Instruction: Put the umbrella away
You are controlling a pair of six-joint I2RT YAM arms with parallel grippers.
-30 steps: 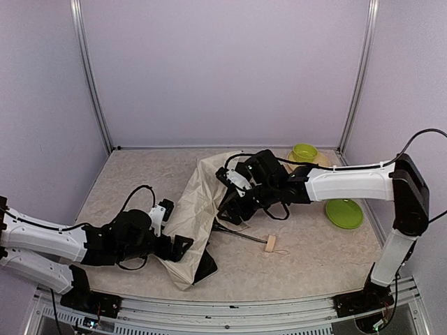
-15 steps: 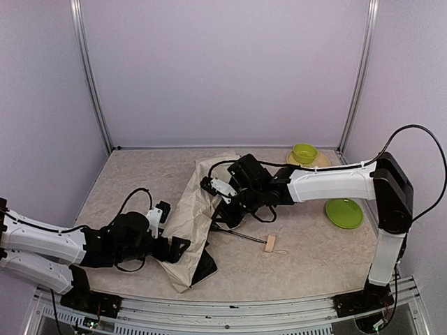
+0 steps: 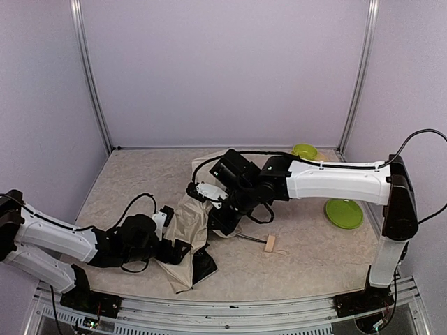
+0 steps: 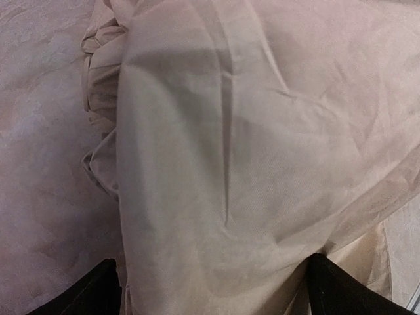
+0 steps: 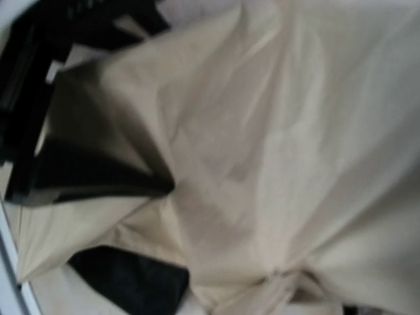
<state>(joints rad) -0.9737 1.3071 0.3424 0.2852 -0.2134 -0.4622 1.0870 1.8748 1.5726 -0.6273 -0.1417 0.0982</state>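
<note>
The umbrella lies crumpled on the table, cream fabric outside with black lining showing at its near edge. Its thin black shaft runs right to the small beige handle. My right gripper is down on the fabric's right side, shut on a bunched fold of it; its fingers are hidden in the blurred right wrist view. My left gripper sits low at the fabric's left edge, open, with cream cloth lying between its black fingertips.
A green bowl stands at the back right on a tan dish. A green plate lies right of the umbrella handle. Walls and metal posts close in the table on three sides.
My right gripper has shut and moved left, dragging the umbrella's right-hand fabric over into a narrower heap. The left arm has shifted only slightly.
</note>
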